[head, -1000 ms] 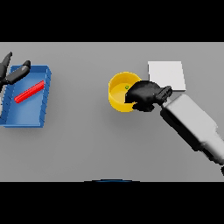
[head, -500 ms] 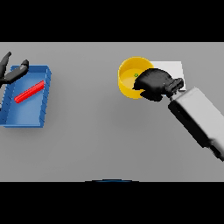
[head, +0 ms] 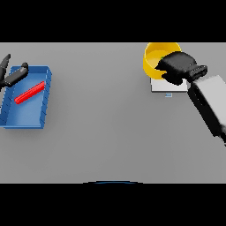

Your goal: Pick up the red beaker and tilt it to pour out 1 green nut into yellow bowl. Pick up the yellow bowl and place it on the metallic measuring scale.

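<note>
My right hand is shut on the near-right rim of the yellow bowl, holding it over the far left part of the metallic measuring scale. The hand and bowl hide most of the scale; only its near edge shows. A small green nut shows inside the bowl beside my fingers. The red beaker lies on its side inside the blue tray at the left. My left hand hovers at the tray's far left corner with its fingers spread, holding nothing.
The blue tray stands at the left edge of the grey table. My right forearm runs from the right edge up to the scale.
My right hand has carried the yellow bowl up and to the right, from the table left of the scale to above it. The left hand and red beaker have stayed put.
</note>
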Motion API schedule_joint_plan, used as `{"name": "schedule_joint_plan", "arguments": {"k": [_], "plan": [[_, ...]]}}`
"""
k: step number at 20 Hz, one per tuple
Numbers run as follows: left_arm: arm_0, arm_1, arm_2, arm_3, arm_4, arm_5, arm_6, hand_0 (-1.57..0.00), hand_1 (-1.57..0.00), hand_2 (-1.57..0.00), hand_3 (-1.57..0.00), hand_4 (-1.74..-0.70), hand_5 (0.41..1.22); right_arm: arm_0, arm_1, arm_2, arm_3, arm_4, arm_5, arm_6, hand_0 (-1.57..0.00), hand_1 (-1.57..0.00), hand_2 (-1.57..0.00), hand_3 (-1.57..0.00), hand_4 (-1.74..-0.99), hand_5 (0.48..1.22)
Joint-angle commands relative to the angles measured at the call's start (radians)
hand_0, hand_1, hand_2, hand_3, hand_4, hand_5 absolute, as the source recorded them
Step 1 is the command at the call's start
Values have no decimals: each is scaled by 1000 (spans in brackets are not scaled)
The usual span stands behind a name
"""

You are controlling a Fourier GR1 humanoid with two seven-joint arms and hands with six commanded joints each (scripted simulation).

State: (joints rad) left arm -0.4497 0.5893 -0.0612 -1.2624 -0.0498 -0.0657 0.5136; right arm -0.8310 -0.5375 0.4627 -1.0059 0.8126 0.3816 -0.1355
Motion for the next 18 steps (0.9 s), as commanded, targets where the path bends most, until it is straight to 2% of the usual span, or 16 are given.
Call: {"name": "schedule_joint_plan", "arguments": {"k": [1,5,8,14,18], "plan": [[-5,1,2,4,2,-2,7,1,1,1,1,-853,761,-12,0,-8,37,-1,-11,-9,-1569,-1571,-1551,-1154,-1741,1221],[3,-3,-2,-23,4,6,43,1,1,1,1,-865,779,-27,11,-23,173,5,-66,-29,-1570,-1571,-1500,-1181,-1741,1221],[-11,-11,-11,1,-8,6,42,1,1,1,1,-863,797,-42,23,-28,264,14,-116,-60,-1571,-1571,-1428,-1290,-1741,1221],[-17,0,-10,-6,-9,1,60,1,1,1,1,-851,802,-64,61,-35,372,12,-141,-62,-1571,-1571,-1380,-1392,-1741,1221],[-22,1,-10,5,-7,-8,60,1,1,1,1,-844,783,-67,57,-33,405,9,-138,-90,-1571,-1571,-1374,-1448,-1741,1221]]}}
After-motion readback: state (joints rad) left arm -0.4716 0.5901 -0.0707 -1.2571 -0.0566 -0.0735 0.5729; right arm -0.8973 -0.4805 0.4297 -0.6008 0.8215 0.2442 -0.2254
